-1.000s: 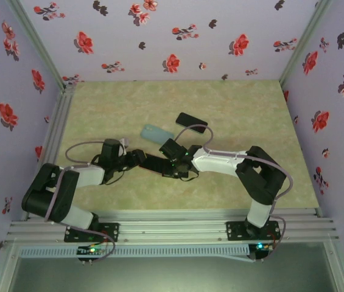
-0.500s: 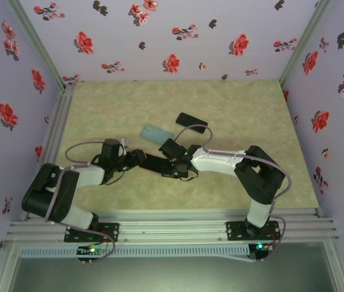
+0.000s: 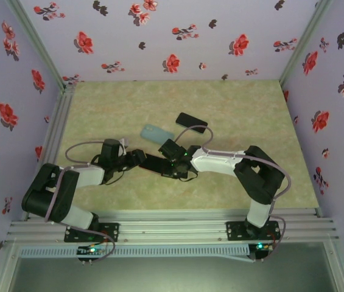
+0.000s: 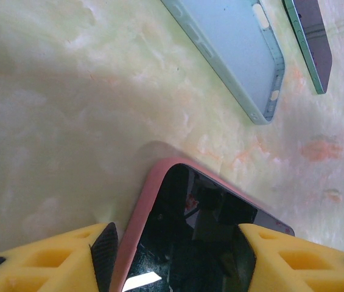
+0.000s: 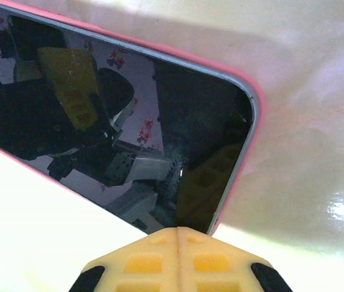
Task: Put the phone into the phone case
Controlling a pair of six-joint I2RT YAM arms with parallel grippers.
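So the black glossy phone with a pink rubbery rim point(image 4: 208, 207) lies flat on the pale green marbled tabletop point(image 3: 245, 109), about mid-tabletop where both arms meet. The left hand point(image 4: 178, 243) is hovering over a corner of it, with its yellow fingers partly open and not gripping it. The right hand point(image 5: 178, 240) has its fingers pressed together, holding nothing, with the tips right at the pink rim by a rounded corner. Can't tell if they actually touch it.

Just beyond the pink-rimmed phone, with a strip of bare tabletop between, lies the light blue rectangular phone case point(image 4: 232, 55). Past that, close beside it but not touching, is a dark flat slab point(image 4: 310, 42). Lots of open tabletop on every other side of the pink-rimmed phone.
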